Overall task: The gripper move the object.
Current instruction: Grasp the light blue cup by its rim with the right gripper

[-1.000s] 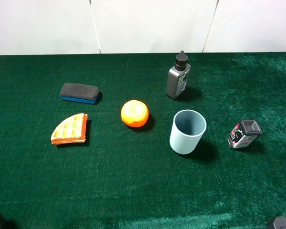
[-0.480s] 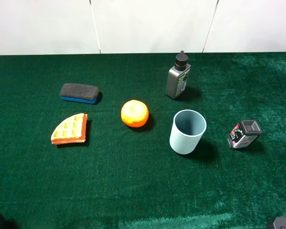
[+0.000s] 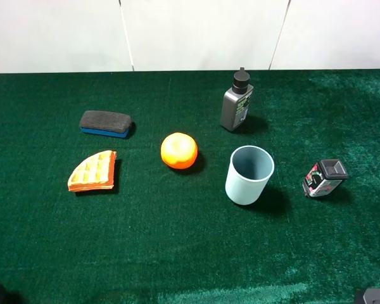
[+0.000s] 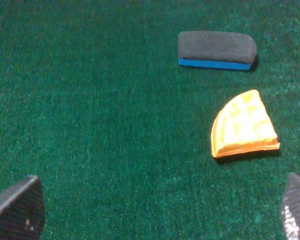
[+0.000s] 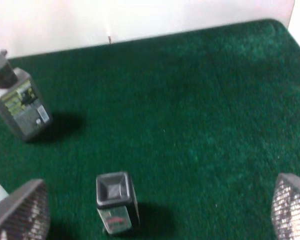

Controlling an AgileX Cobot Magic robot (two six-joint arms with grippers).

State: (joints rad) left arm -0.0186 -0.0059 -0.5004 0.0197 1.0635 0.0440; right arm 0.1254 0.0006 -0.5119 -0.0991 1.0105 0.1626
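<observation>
Cup [image 3: 249, 175] upright, orange [image 3: 178, 151] and small bottle [image 3: 324, 178] flanking apart, open felt [image 3: 177, 247] in front, left gripper [image 4: 157, 207] and right gripper [image 5: 155, 207] spread wide, empty

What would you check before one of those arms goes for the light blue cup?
1. The cup stands upright, mouth up: ok.
2. Room around it: ok. The orange, grey bottle and small bottle all stand apart from it.
3. The right gripper is open: ok, its fingers are spread wide.
4. The right gripper is lined up on the cup: not ok. Its camera faces the small bottle, and the cup barely shows.
5. The left gripper is out of the way: ok. It is open, with its camera on the waffle piece and eraser.
6. The cup is empty: cannot tell, its bottom is hidden.
</observation>
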